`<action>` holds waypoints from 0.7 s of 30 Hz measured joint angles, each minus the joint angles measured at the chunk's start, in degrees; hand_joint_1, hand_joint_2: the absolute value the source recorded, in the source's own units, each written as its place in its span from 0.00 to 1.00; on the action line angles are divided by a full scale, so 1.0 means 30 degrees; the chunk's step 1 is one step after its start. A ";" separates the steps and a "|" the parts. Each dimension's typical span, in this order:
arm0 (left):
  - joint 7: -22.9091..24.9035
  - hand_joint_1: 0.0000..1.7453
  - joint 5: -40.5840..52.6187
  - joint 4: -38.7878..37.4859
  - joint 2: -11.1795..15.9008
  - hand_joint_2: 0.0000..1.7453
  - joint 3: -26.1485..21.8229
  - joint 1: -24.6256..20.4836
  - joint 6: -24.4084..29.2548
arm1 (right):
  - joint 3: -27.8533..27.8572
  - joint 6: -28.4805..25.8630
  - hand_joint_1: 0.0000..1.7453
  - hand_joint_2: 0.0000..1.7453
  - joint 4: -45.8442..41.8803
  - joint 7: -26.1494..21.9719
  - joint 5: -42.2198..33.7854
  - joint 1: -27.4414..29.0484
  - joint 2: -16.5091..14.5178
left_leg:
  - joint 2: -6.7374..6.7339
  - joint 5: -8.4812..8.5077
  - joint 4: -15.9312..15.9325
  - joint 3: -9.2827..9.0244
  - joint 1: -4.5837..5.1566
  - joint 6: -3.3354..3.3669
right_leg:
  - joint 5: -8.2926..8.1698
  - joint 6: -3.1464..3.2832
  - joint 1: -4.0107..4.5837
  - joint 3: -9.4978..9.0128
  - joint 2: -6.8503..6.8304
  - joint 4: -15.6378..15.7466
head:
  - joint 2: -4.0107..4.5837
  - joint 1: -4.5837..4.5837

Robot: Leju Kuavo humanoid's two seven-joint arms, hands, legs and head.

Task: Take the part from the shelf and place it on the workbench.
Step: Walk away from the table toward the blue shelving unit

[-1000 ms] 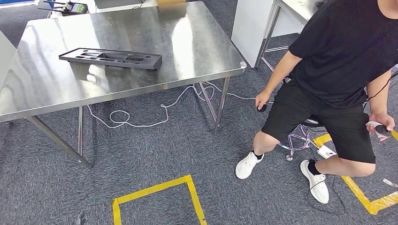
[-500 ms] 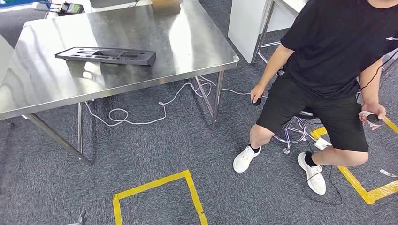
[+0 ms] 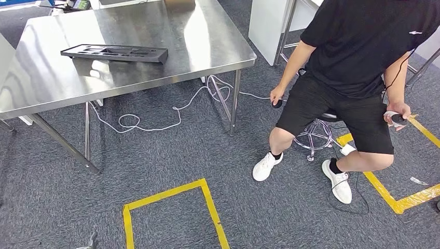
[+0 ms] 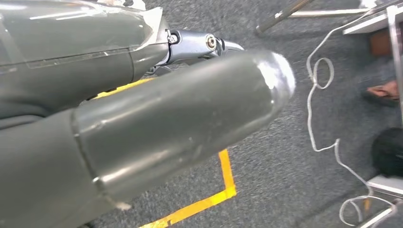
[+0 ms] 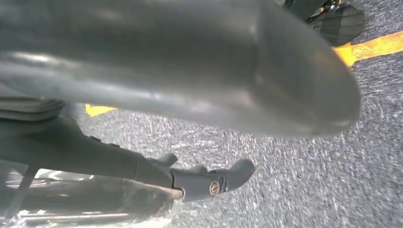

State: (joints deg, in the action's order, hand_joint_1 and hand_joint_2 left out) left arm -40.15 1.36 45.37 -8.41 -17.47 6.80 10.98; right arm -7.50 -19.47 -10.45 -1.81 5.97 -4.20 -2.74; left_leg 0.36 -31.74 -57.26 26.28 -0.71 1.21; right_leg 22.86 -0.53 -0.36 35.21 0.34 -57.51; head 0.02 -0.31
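Note:
A black moulded tray (image 3: 114, 52) with several recesses lies flat on the steel workbench (image 3: 171, 31) at the upper left of the head view. My left hand (image 4: 180, 118) hangs over the grey carpet. Its thick grey thumb lies apart from its fingers (image 4: 199, 45), and nothing is between them. My right hand (image 5: 190, 71) also hangs above the carpet, its dark fingers (image 5: 209, 180) stretched out and holding nothing.
A person (image 3: 358, 46) in black sits on a stool (image 3: 314, 137) to the right of the workbench, a small device in each hand. A white cable (image 3: 155, 122) loops on the floor under the bench. Yellow tape (image 3: 171, 207) marks squares on the carpet. A white cabinet (image 3: 264, 21) stands behind.
The whole head view has slid up and to the left, so the camera has moved. The tray has stayed in place on the workbench.

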 joint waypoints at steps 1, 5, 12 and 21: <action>-0.0002 0.00 0.0000 -0.0002 0.0004 0.00 0.0000 0.0007 0.0002 | 0.0000 0.0005 0.00 0.00 0.0000 0.0007 0.0005 -0.0005 -0.0004 | 0.0010 0.0047 0.0174 -0.0024 0.0128 0.0121 | -0.0153 -0.0148 -0.0024 0.0036 -0.0011 0.0045 | 0.0000 -0.0020; 0.0000 0.00 0.0027 -0.0013 -0.0009 0.00 -0.0014 0.0081 -0.0035 | 0.0000 0.0013 0.00 0.00 0.0047 0.0053 -0.0014 0.0103 -0.0004 | -0.0212 0.1056 0.0415 0.0731 0.0236 0.0774 | 0.0429 -0.0329 -0.0100 0.0613 -0.0034 -0.0580 | 0.0000 -0.0040; 0.0005 0.00 0.0118 -0.0088 -0.0038 0.00 -0.0024 0.0137 -0.0219 | 0.0000 0.0000 0.00 0.00 0.0062 0.0044 -0.0149 0.0190 0.0011 | -0.0522 0.2744 0.0358 0.2915 0.0238 0.0803 | 0.2579 -0.0715 -0.0132 -0.0354 -0.0060 -0.4386 | 0.0000 -0.0219; 0.0004 0.00 0.0120 -0.0186 -0.0078 0.00 -0.0025 0.0194 0.0122 | 0.0000 -0.0002 0.00 0.00 0.0088 -0.0133 0.0033 0.0222 -0.0024 | -0.0334 0.1978 -0.1510 0.4143 0.0106 -0.0021 | 0.2728 0.0237 -0.0320 -0.3914 -0.0257 0.1306 | 0.0000 -0.0118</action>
State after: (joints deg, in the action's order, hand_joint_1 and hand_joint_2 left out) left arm -40.13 1.72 44.81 -8.65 -17.55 7.39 11.35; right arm -7.50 -19.47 -10.19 -2.21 6.07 -3.53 -2.81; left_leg -0.64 -25.80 -61.79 38.71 -0.39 1.15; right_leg 31.05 0.18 -1.32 23.47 -0.44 -53.59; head 0.02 -0.67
